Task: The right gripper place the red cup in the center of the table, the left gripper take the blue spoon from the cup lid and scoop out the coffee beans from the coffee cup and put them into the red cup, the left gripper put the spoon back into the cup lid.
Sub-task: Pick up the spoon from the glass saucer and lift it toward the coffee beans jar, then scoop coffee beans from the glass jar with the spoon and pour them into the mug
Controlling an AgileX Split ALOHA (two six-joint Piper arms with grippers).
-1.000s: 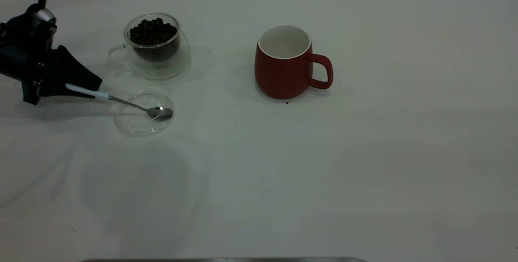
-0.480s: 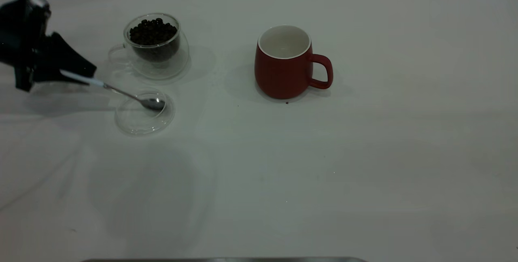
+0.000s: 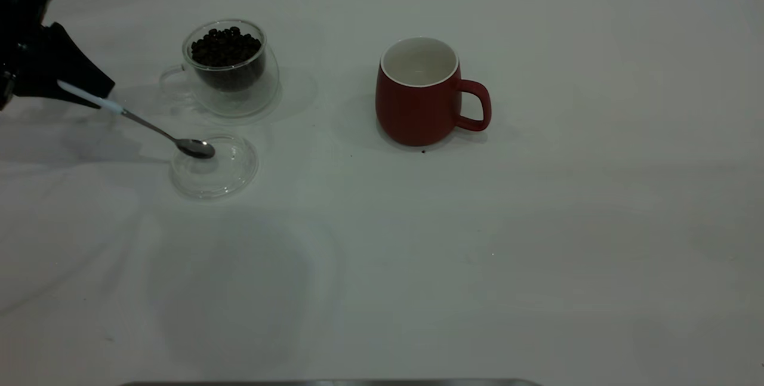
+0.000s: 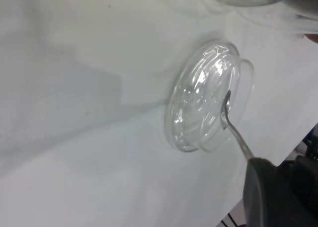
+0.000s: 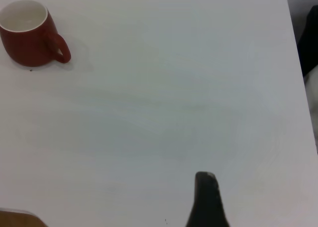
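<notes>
Exterior, left gripper: your left gripper (image 3: 89,92) has risen and pulled back toward the table's left edge over the last second, clenched on the pale handle of the blue spoon (image 3: 140,122).
Exterior, spoon: its bowl was down inside the cup lid (image 3: 227,180); now it hangs over the lid's far-left rim, tilted down. You've got the pick-up done, by the look of it.
Exterior, targets: the coffee cup (image 3: 230,67) with its coffee beans (image 3: 225,46) sits just behind the lid; the red cup (image 3: 421,92) stands mid-table (image 3: 537,225), white inside, no beans visible. Scooping comes next.
Left wrist: spoon stem runs from the dark finger (image 4: 268,192) to the lid; I can't tell contact from clearance here.
Right wrist: right gripper (image 5: 207,199) is well away from the red cup, one dark finger showing; open or closed, I can't tell.
</notes>
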